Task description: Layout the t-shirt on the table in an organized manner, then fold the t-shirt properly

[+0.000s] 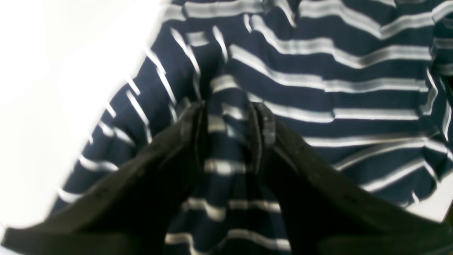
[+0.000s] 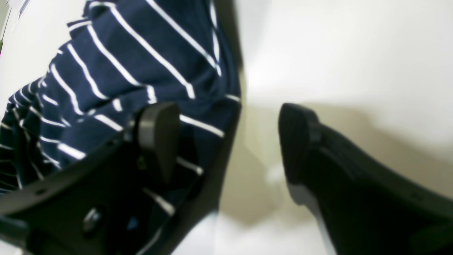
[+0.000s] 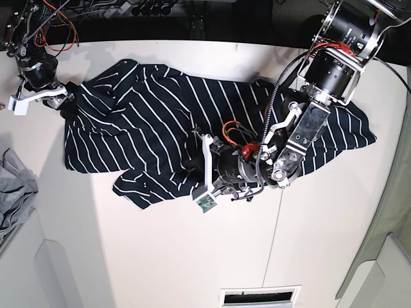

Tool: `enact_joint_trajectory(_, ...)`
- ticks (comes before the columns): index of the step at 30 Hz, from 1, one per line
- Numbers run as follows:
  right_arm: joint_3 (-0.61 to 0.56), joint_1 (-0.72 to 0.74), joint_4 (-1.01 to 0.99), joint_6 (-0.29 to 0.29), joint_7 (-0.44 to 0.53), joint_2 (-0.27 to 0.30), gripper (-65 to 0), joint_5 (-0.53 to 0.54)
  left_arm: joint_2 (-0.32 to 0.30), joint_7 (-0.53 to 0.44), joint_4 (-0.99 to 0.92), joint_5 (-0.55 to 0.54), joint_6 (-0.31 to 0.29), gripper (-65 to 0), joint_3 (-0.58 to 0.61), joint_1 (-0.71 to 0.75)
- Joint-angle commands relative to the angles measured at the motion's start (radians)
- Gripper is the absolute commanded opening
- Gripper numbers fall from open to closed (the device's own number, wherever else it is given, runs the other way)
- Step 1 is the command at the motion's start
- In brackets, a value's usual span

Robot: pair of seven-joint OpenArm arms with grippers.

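Left wrist view: left gripper (image 1: 228, 117) has its two black fingers (image 1: 193, 124) part open above a raised ridge of the t-shirt (image 1: 318, 67), no navy striped cloth pinched up between them. Cloth fills most of the frame; bare white table (image 1: 46, 88) shows at the left edge. Picture is motion-blurred.

Right wrist view: right gripper (image 2: 226, 138) stands released, jaws spread wide with nothing between them. One finger pad (image 2: 159, 131) sits over the shirt's edge; the other is over bare table. The striped cloth lies bunched to the upper left, white tabletop to the right.

Base view: t-shirt is spread, rumpled, across the upper middle of the table (image 3: 160, 250), with one sleeve reaching toward the right arm at the top left corner and the other end under the left arm at right. Left arm reaches down over the shirt's lower middle edge. A grey cloth (image 3: 14, 192) lies at the table's left edge, apart from the shirt.
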Motion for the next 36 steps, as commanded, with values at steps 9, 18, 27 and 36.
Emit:
enact_joint_trajectory(9,0.002,0.063,0.015,0.072,0.021,-0.008,-38.6,0.060,0.113,-0.002,0.013,-0.013,-0.001,-40.8,-0.005,-0.026)
enact_joint_trajectory(18,0.000,0.068,0.015,0.069,-0.022,0.010,-39.0,0.003,0.125,0.031,0.013,-0.026,-0.001,-40.8,-0.005,-0.021)
enact_joint_trajectory(27,0.058,0.048,0.015,0.069,-0.031,0.028,-30.8,-0.035,0.118,0.025,0.011,-0.002,-0.001,-32.8,-0.005,-0.021)
enact_joint_trajectory(36,-0.109,0.058,-0.034,0.066,0.032,0.028,-23.0,-0.034,0.178,-0.166,-0.169,0.120,0.060,-30.6,-0.005,-0.087)
